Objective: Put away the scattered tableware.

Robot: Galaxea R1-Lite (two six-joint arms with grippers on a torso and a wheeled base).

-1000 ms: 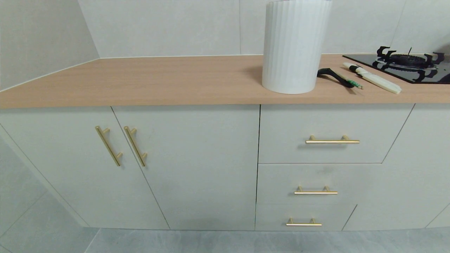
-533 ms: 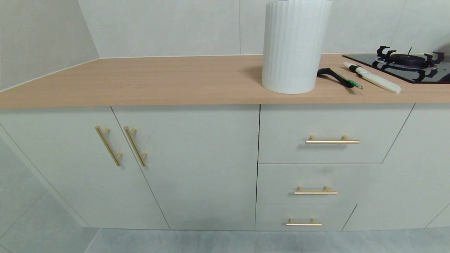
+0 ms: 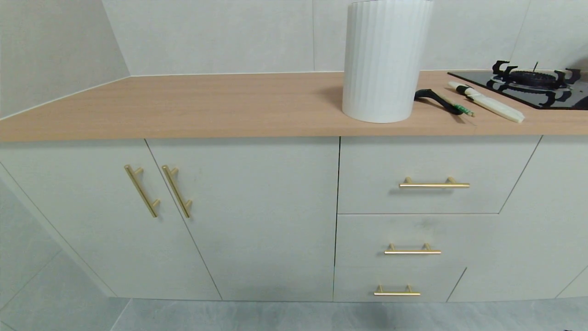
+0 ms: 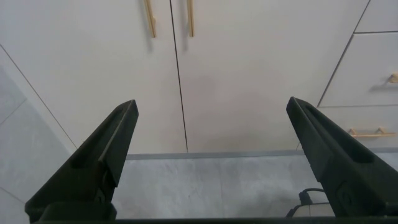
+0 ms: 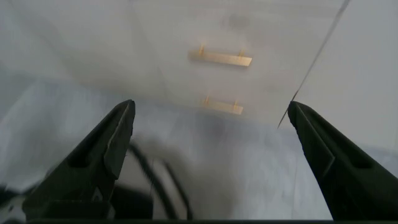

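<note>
Cream sheathed utensil (image 3: 488, 102) and black-handled utensil (image 3: 437, 100) are laid diagonally near the wooden countertop's (image 3: 206, 105) front edge, between white ribbed canister (image 3: 386, 59) and black hob (image 3: 533, 82). Left gripper (image 4: 211, 109) and right gripper (image 5: 211, 107) are held spread, empty.

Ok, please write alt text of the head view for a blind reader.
A white ribbed container stands on a wooden countertop; a black utensil and a white utensil lie at its right, near a gas hob. Closed cabinets are below.
</note>
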